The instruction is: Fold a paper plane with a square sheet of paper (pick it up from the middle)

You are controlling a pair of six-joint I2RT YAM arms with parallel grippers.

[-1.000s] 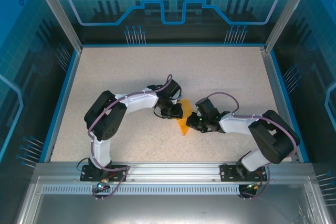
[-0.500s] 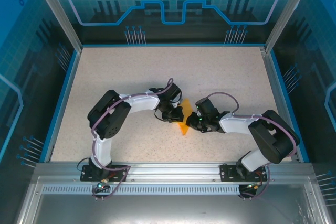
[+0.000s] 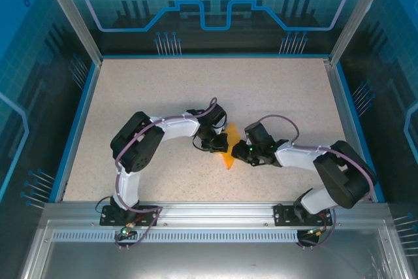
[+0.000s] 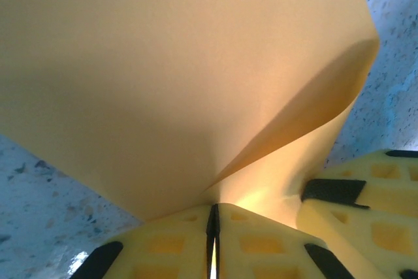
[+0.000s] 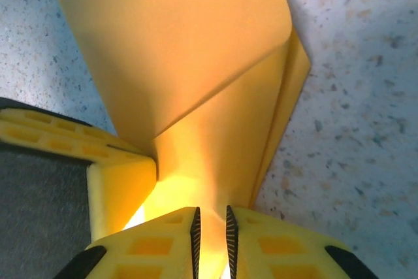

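The square sheet of paper (image 3: 228, 157), bright orange and creased into a smaller pointed shape, sits mid-table between my two grippers. My left gripper (image 3: 221, 143) comes at it from the left. In the left wrist view its jaws (image 4: 213, 219) are pressed together on the paper (image 4: 183, 83), which fans upward with a curled fold. My right gripper (image 3: 240, 153) meets it from the right. In the right wrist view its jaws (image 5: 211, 227) stand a narrow gap apart, with a folded edge of the paper (image 5: 196, 63) running between the pads. The left gripper's yellow finger (image 5: 121, 174) touches the paper beside it.
The speckled beige table (image 3: 163, 89) has a blue rim and transparent walls on three sides. A metal rail (image 3: 209, 217) with both arm bases runs along the near edge. The two grippers are nearly touching over the paper.
My right gripper's jaws have parted a little on the paper. The left arm's elbow has shifted slightly right; the paper stays between the grippers.
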